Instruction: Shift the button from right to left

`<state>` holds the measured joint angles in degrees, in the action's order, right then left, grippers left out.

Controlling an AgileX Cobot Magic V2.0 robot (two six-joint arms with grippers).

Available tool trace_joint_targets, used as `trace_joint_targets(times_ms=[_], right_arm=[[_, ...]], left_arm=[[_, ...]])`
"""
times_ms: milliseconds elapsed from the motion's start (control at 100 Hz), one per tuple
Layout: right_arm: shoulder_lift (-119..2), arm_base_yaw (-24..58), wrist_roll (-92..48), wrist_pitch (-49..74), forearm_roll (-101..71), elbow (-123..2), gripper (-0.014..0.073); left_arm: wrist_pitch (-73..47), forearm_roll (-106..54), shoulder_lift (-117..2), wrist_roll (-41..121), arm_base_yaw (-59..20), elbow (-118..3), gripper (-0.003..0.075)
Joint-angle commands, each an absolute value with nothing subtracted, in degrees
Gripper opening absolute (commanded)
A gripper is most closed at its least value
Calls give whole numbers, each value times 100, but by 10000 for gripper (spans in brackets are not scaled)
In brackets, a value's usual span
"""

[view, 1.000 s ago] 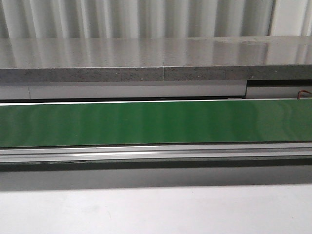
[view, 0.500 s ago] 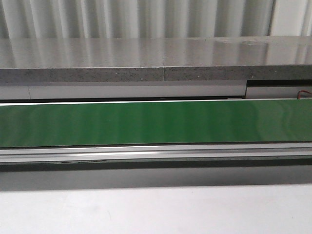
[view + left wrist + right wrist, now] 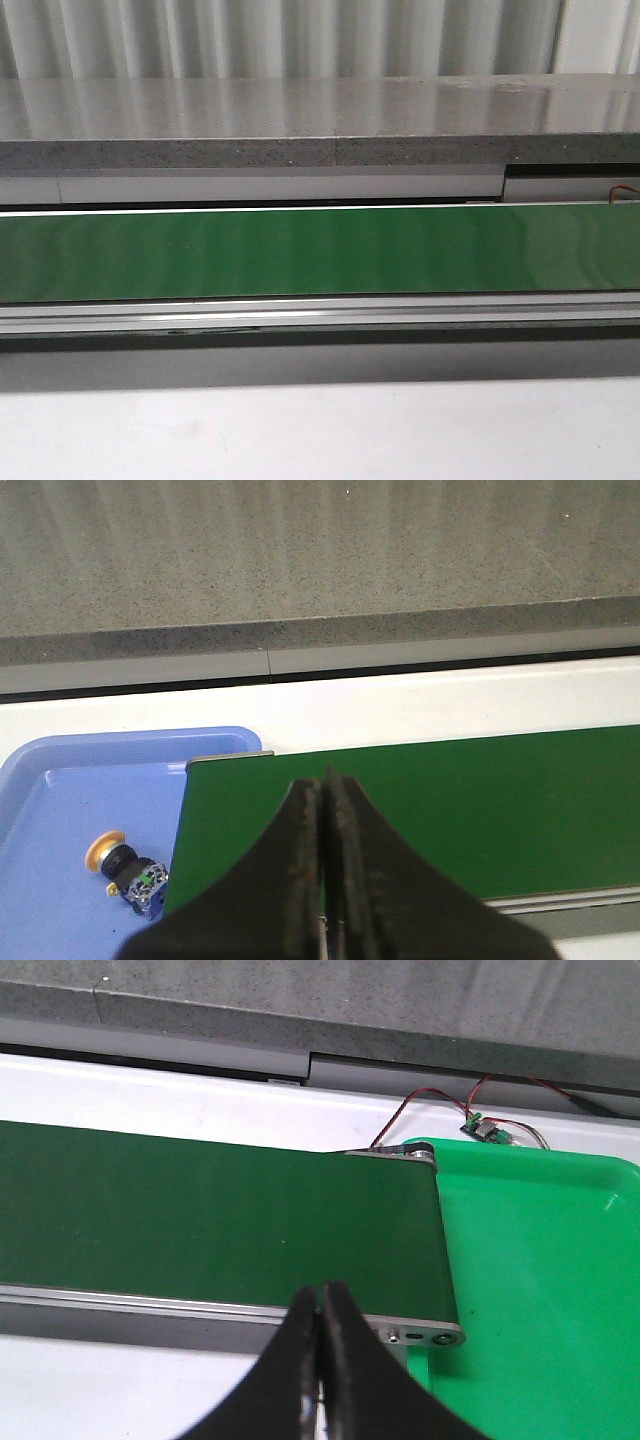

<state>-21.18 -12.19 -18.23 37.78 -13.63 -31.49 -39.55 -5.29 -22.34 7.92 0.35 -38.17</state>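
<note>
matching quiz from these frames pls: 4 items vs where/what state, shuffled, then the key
Items:
1. button
2. blue tray
3. green tray
4. left pincer

Places/states:
A. at the belt end with the red and black wires
B. shut, holding nothing
C. lying on its side in the blue tray
D. at the other belt end, partly under the green belt

Pairs: 1-C, 2-D, 3-A, 4-B

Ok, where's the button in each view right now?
Front view: not in it; only the green belt shows.
Left wrist view: the button lies in the blue tray, next to the belt's end, beside the shut left gripper.
Right wrist view: not in it; the green tray shows none.
Shared landmark: the green belt.
</note>
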Motion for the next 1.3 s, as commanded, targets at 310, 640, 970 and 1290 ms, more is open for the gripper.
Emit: trace_joint_targets(times_ms=[310, 640, 970, 1290], right_arm=[[-2156, -1213, -1869, 3383, -1421, -3301, -67], [-2156, -1213, -1869, 3383, -1421, -3301, -67], [-2156, -1213, -1869, 3383, -1421, -3301, -67], [-2156, -1213, -1869, 3382, -1421, -3301, -67]], left_arm=[[-1634, -381, -1802, 639, -43, -2752, -20], [-640, 873, -278, -801, -43, -1029, -20], [188, 577, 219, -801, -43, 103, -20], [229, 432, 219, -801, -43, 133, -20]])
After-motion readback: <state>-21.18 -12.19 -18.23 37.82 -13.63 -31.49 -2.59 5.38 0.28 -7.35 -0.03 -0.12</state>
